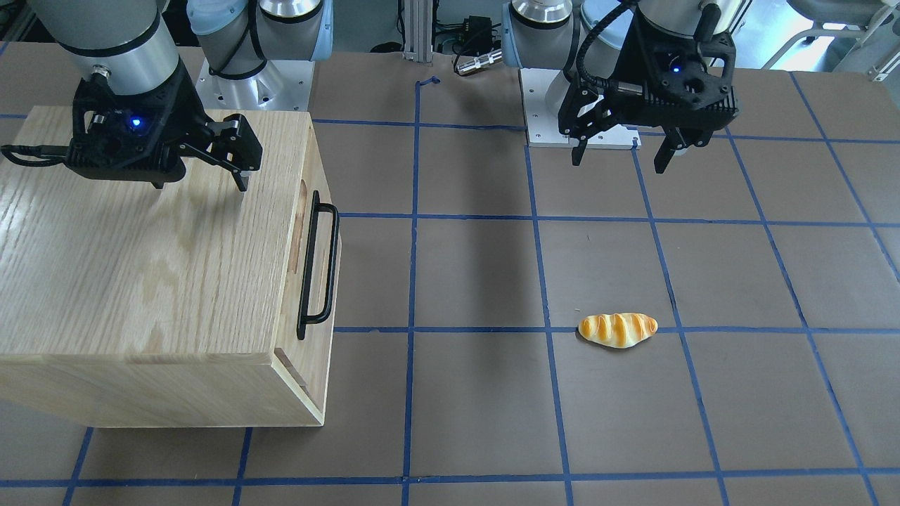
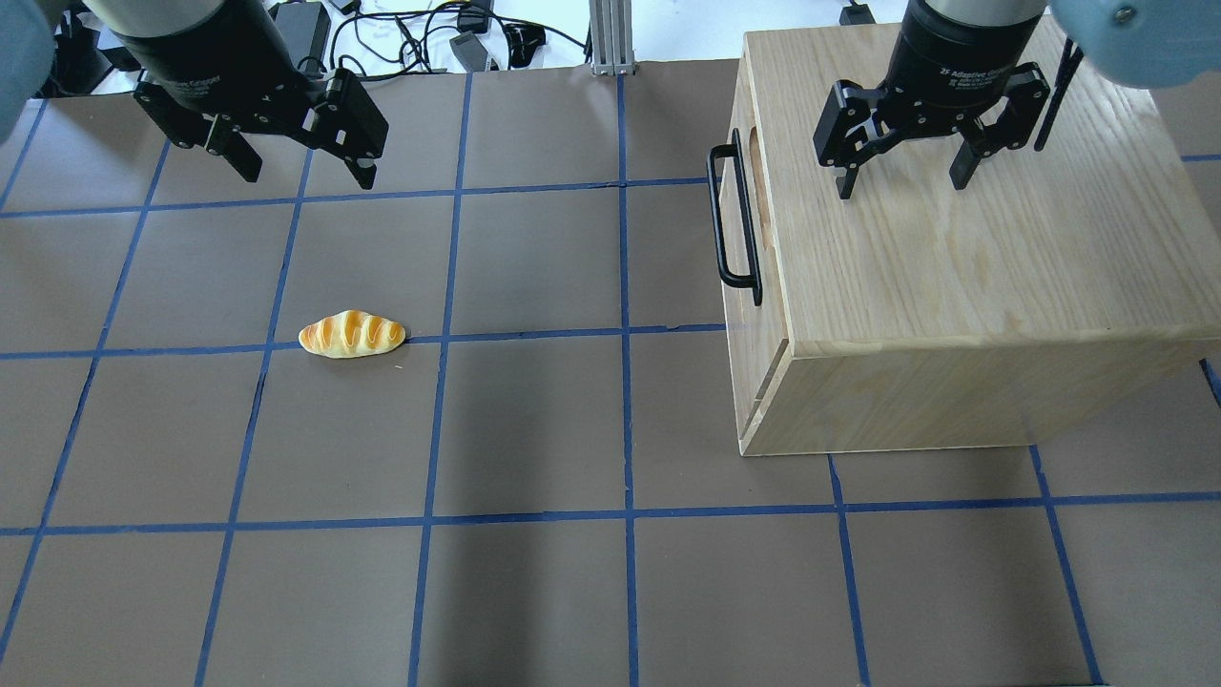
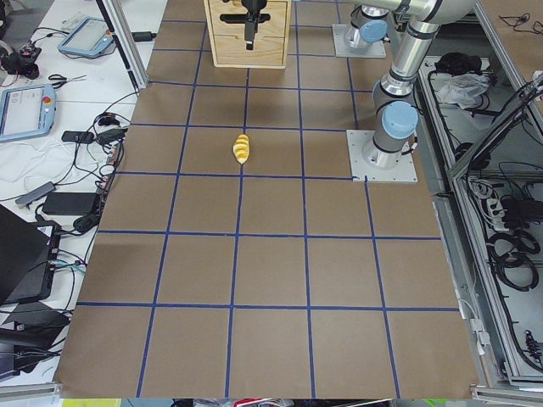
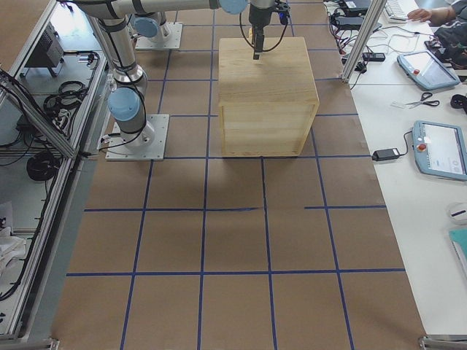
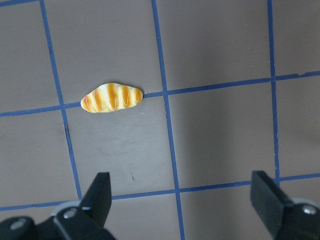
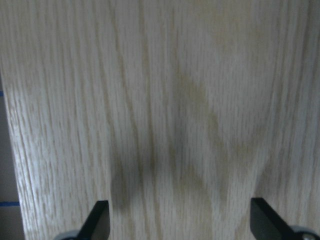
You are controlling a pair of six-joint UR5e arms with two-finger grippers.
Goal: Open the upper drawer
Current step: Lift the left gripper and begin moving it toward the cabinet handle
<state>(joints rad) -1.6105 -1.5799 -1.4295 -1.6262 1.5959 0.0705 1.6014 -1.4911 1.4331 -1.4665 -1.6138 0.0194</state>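
The upper drawer [image 2: 768, 329] sits flush in the oak cabinet [image 2: 954, 277]. Its front faces the table's middle and carries a long black bar handle [image 2: 720, 229], which also shows in the front-facing view [image 1: 332, 260]. My right gripper [image 2: 901, 181] hangs open and empty above the cabinet's top, behind the handle. The right wrist view shows only oak grain between its fingertips [image 6: 97, 222]. My left gripper [image 2: 300, 162] is open and empty above the bare table, far from the cabinet.
A toy bread roll [image 2: 351, 334] lies on the brown mat between the left gripper and the table's middle, and also shows in the left wrist view [image 5: 112, 98]. Blue tape lines grid the mat. Cables lie beyond the far edge.
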